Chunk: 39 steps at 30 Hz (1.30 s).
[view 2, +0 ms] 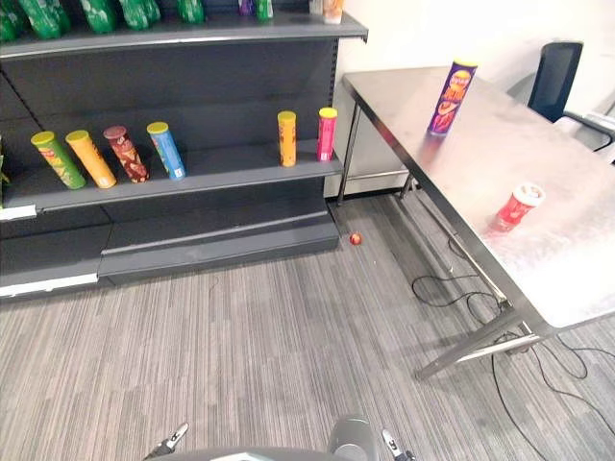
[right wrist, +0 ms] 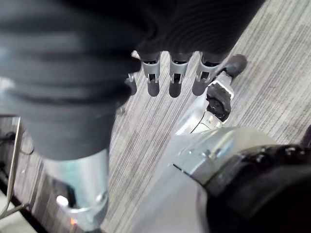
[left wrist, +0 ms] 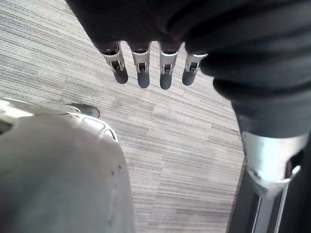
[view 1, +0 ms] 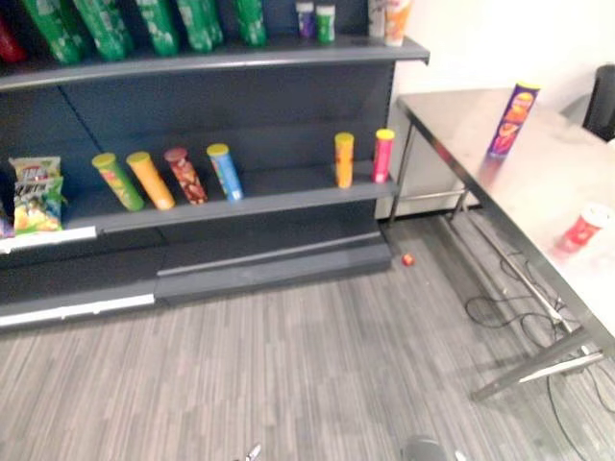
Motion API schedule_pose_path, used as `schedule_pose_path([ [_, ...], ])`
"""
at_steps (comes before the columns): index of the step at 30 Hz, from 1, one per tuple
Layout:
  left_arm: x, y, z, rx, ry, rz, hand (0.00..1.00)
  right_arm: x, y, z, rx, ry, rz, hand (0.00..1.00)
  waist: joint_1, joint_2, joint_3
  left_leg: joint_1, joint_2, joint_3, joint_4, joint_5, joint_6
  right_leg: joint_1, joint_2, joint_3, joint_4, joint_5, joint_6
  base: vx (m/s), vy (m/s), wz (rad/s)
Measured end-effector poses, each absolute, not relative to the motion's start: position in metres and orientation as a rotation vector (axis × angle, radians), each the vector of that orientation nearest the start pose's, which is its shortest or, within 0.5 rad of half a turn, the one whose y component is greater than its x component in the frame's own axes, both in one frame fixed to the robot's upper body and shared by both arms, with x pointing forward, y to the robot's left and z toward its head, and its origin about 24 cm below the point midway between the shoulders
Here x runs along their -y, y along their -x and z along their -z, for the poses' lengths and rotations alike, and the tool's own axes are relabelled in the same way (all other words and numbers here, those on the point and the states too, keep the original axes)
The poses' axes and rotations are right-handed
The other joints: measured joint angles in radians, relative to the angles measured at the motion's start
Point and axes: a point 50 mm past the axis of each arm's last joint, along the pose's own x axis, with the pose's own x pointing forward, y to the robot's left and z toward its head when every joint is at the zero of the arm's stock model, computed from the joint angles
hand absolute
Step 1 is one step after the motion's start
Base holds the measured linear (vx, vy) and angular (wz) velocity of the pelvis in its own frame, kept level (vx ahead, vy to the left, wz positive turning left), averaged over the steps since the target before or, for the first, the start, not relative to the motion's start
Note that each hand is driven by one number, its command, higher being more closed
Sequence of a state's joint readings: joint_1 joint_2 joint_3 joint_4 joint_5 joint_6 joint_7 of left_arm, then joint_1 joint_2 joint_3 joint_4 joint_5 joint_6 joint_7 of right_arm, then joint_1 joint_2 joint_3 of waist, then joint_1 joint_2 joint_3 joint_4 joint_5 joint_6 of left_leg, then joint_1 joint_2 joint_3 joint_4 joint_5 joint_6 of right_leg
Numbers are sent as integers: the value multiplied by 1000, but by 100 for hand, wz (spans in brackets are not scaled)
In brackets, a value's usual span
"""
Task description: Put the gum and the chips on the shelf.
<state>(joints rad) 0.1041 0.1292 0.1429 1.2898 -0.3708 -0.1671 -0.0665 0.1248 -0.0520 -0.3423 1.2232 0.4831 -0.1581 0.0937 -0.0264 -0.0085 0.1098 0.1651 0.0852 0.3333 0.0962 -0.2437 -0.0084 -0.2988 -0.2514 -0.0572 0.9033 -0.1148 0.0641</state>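
1. The left hand (left wrist: 142, 73) hangs over the grey striped floor (view 1: 288, 365). Its fingers are straight and relaxed, and they grasp nothing.
2. In the head views the dark shelf unit (view 1: 279, 184) fills the 9 to 12 o'clock part of the scene. At its far left end, chip bags (view 1: 36, 195) are stacked on the middle board.
3. Green bottles (view 1: 159, 24) line the top board toward 11 o'clock. Two small bottles (view 1: 316, 21) stand further right on the same board.
4. Four chip cans stand in a row on the middle board: a green can (view 1: 117, 181), an orange can (view 1: 151, 180), a brown can (view 1: 184, 175) and a blue can (view 1: 224, 171).
5. Well apart from that row, near the board's right end, a yellow-orange can (view 1: 344, 159) and a pink can (view 1: 383, 155) stand side by side.
6. A small red object (view 1: 407, 259) lies on the floor just off the shelf unit's lower right corner. What it is cannot be told.
7. The metal table (view 2: 577, 250) takes up the 1 to 4 o'clock part. The purple chips can (view 2: 452, 96) stands upright on its far end toward 1 o'clock.
8. The small red tub (view 2: 517, 206), with a white lid, sits on the table toward 3 o'clock, well apart from the chips can. Both are off the shelf.
9. A black chair (view 2: 554, 77) stands beyond the table at 2 o'clock.
10. The right hand (right wrist: 176, 73) also hangs above the floor, its fingers loose and straight, and holds nothing.
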Motion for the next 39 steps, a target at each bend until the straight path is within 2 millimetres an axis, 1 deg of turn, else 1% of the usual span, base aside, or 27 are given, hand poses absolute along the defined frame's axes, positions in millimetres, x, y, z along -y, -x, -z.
schedule_pose_path([
  [1,-217,-44,171,-1146,290,-440,0,209,-46,170,-1031,-544,626,0,0,2,2,8,5,4,-10,-1,-1,-22,7,-55,-12,-48,-5,214,7,0],
  [3,-215,-45,171,-1139,309,-453,0,210,-50,170,-1026,-528,607,0,-1,10,18,44,22,23,-27,7,-15,-36,50,-167,-132,-70,-23,185,-24,-5],
  [4,-216,-42,171,-1138,310,-457,0,211,-52,169,-1024,-521,599,0,0,8,21,68,27,42,-38,8,-16,-33,90,-211,-274,-54,-16,307,-100,-18],
  [5,-219,-40,170,-1127,316,-471,0,208,-54,169,-1018,-523,589,0,1,-11,23,93,10,47,-46,6,-21,-16,125,-247,-463,51,-23,392,-131,-23],
  [6,-221,-39,169,-1122,321,-484,0,208,-54,169,-1015,-523,586,0,1,-21,28,109,-3,47,-50,6,-28,-1,130,-279,-518,73,-119,395,-117,-52],
  [7,-211,-37,172,-1138,348,-481,0,214,-65,166,-976,-510,580,0,2,21,31,121,29,63,-59,3,-48,23,170,-291,-547,81,-126,249,-56,-59],
  [8,-204,-37,173,-1146,354,-463,0,216,-73,164,-948,-504,574,0,0,28,34,120,40,75,-59,4,-50,22,188,-296,-566,80,-125,260,-50,-69],
  [9,-199,-43,173,-1137,358,-444,0,219,-79,162,-923,-504,574,0,1,54,37,128,47,99,-60,8,-56,22,205,-312,-578,79,-126,199,-71,-44],
  [10,-198,-48,172,-1122,360,-436,0,218,-83,161,-914,-507,571,0,2,54,43,135,50,112,-60,17,-71,21,204,-341,-569,72,-135,183,-105,-41],
  [11,-199,-51,172,-1109,358,-431,0,217,-83,161,-915,-509,567,0,3,41,50,142,50,121,-59,22,-77,23,199,-374,-555,48,-135,103,-101,-25],
  [14,-203,-54,170,-1092,355,-425,0,213,-82,161,-914,-520,563,0,-3,30,50,172,46,120,-56,22,-77,33,169,-417,-506,-48,-129,45,-87,1],
  [17,-205,-56,169,-1076,364,-432,0,212,-77,163,-925,-527,573,0,0,18,44,159,55,118,14,23,-77,50,137,-459,-479,-94,-129,52,-58,13],
  [18,-207,-58,168,-1063,367,-442,0,211,-75,163,-929,-530,575,0,-4,11,38,88,84,116,193,22,-79,77,127,-466,-502,-96,-127,52,-77,6],
  [19,-207,-60,168,-1055,367,-440,0,212,-75,163,-928,-528,576,0,-4,16,36,58,101,112,268,23,-80,86,132,-467,-515,-95,-125,61,-94,0],
  [20,-206,-62,168,-1047,370,-438,0,213,-75,163,-926,-525,577,0,-5,26,32,26,123,106,350,29,-89,96,140,-466,-528,-95,-125,68,-55,-23],
  [21,-204,-63,168,-1044,377,-438,0,215,-74,162,-924,-519,580,0,-6,42,29,-37,169,72,515,68,-115,119,166,-459,-547,-95,-126,122,-90,-61],
  [22,-202,-61,168,-1044,402,-461,0,217,-73,162,-917,-524,585,0,-2,54,30,-86,197,30,656,145,-112,137,200,-421,-552,-98,-131,131,-73,-105],
  [24,-201,-54,169,-1044,446,-510,0,216,-75,161,-909,-530,582,0,2,63,28,-139,208,-11,783,323,-104,155,241,-339,-564,-102,-137,138,-25,-146],
  [25,-198,-45,171,-1060,474,-538,0,218,-75,161,-906,-521,574,0,6,64,20,-182,212,-23,873,343,-115,166,268,-257,-582,-104,-142,254,70,-190],
  [26,-197,-44,171,-1053,500,-563,0,219,-76,160,-900,-522,575,0,4,69,18,-221,211,-10,939,202,-101,172,296,-169,-584,-91,-162,247,90,-185],
  [28,-197,-43,171,-1041,519,-587,0,219,-67,162,-921,-523,585,0,11,61,18,-259,193,18,926,69,-58,219,311,-70,-602,-87,-165,271,97,-168],
  [29,-199,-43,170,-1030,520,-593,0,218,-61,164,-946,-526,594,0,23,49,16,-275,177,22,847,27,-41,251,311,3,-617,-89,-158,230,101,-170],
  [30,-199,-45,169,-1015,523,-596,0,218,-59,165,-956,-525,598,0,29,46,15,-284,171,13,798,16,-37,265,311,42,-625,-90,-152,220,134,-168],
  [34,-200,-42,169,-1001,524,-612,0,217,-52,166,-967,-533,623,0,31,40,13,-300,175,-128,324,41,-49,309,302,254,-641,-112,-122,269,263,-175],
  [36,-201,-40,169,-1000,534,-627,0,218,-44,166,-984,-525,643,0,29,37,12,-301,163,-186,203,74,-56,318,284,321,-621,-142,-99,362,411,-111],
  [38,-196,-38,170,-1012,547,-630,0,221,-40,166,-983,-531,665,0,28,54,4,-277,131,-262,72,111,-75,315,270,388,-576,-184,-47,387,500,-110],
  [39,-194,-31,172,-1033,557,-645,0,223,-39,167,-987,-540,686,0,34,72,-12,-246,116,-283,56,196,-163,308,262,412,-539,-211,-15,354,494,-115],
])
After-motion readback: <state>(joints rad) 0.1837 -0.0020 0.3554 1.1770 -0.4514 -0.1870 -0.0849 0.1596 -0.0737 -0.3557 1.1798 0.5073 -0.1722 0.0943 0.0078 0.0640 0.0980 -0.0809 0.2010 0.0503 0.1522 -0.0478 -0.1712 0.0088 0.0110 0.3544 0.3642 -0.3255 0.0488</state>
